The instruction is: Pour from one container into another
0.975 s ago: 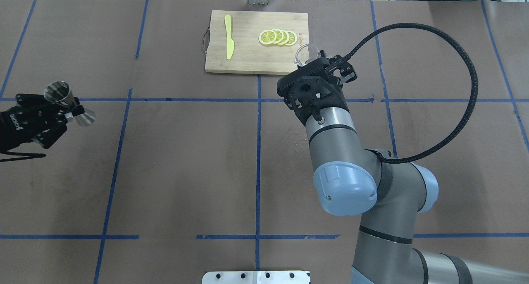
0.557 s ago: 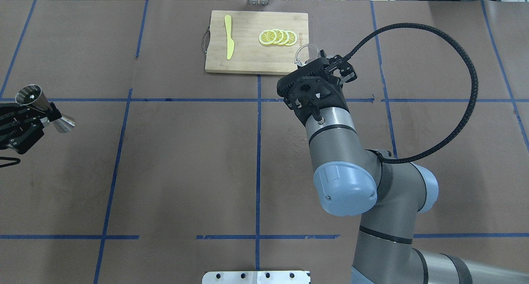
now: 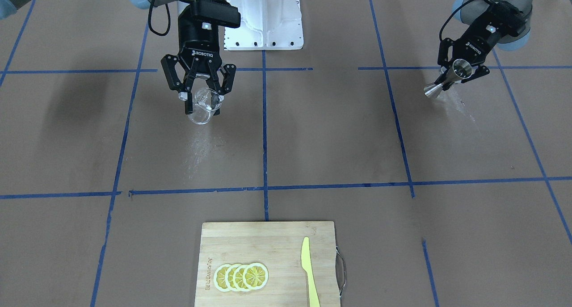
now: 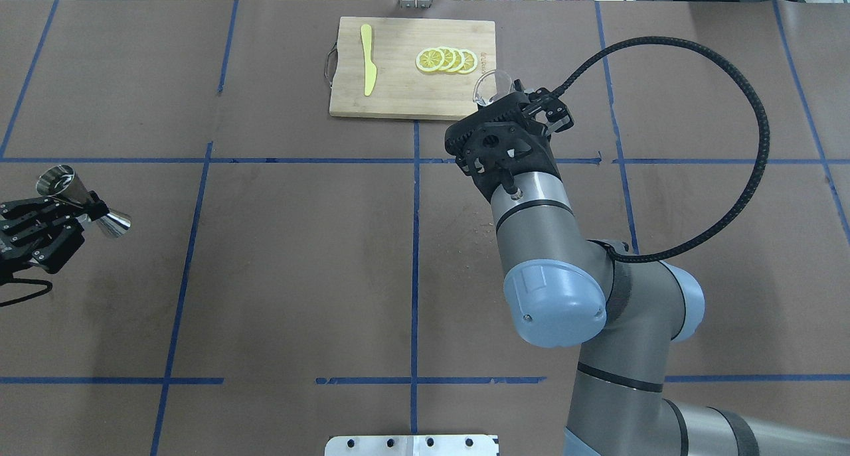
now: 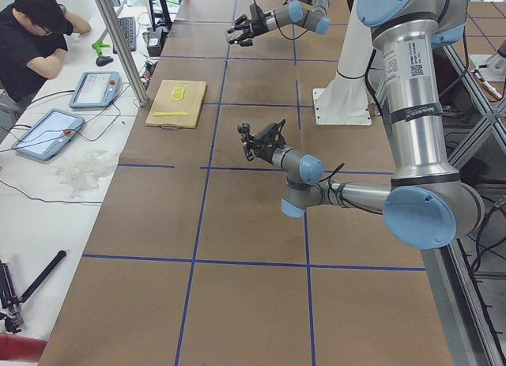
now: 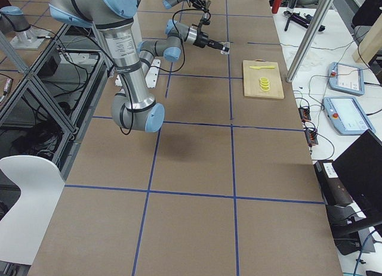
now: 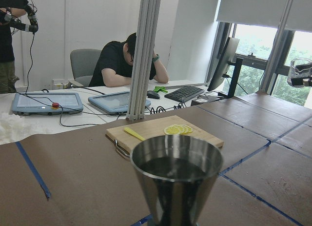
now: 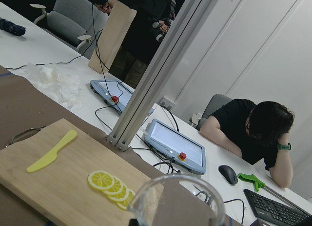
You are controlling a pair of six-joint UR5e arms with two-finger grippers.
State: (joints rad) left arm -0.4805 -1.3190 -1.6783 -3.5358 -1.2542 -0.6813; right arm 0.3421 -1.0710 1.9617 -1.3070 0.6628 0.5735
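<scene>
While my right arm has not budged over the last second, planted right of centre in the overhead view, the left one has moved: it slid out to the left edge of the frame and now sits a little lower along that edge. The cutting board at top centre lies as it did. I read this as the two containers drawing apart, so no pour is in hand now. Whether one has already been made I cannot tell.

The right gripper is clenched around the upper part of the clear glass beaker, at the upper left of the front view. The left gripper is clamped on the waist of the steel jigger, which is tilted at the upper right of that view, well apart from the beaker. The left wrist camera shows something dark in the jigger's bowl, but I cannot say whether it is liquid or reflection.
</scene>
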